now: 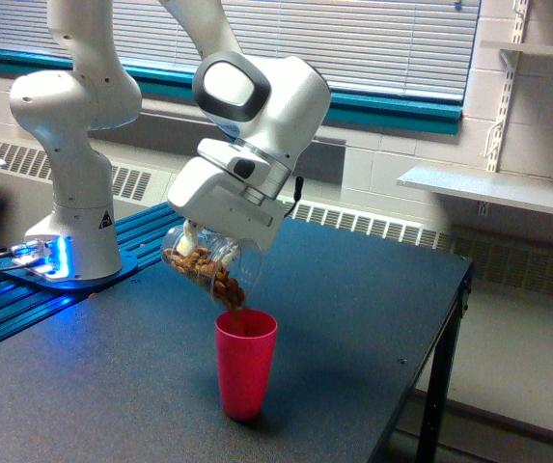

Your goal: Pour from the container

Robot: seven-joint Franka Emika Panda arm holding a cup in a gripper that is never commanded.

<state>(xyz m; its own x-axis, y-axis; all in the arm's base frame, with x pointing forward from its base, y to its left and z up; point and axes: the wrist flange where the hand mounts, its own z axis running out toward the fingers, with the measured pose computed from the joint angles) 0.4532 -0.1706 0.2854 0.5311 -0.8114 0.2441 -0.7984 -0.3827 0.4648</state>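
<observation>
We see the white arm (257, 106) reaching down over a dark table (353, 318), its gripper (199, 246) clamped on the clear cup (208, 270). The jaws are closed against the cup's sides, though the wide hand hides most of the fingers, so we cannot make out just where the pads sit. The clear cup hangs above the table, tipped steeply with its mouth pointing down toward the exterior view's right. Inside it we see brown, nut-like pieces (220, 282) gathered along the lower wall and spilling past the rim. The cup's mouth is directly over the red cup (245, 362), and the lowest pieces appear to be at the red cup's rim. The red cup stands upright on the table, apart from the clear cup. The arm's base (69, 227) sits at the exterior view's left on a blue-lit platform (25, 289).
</observation>
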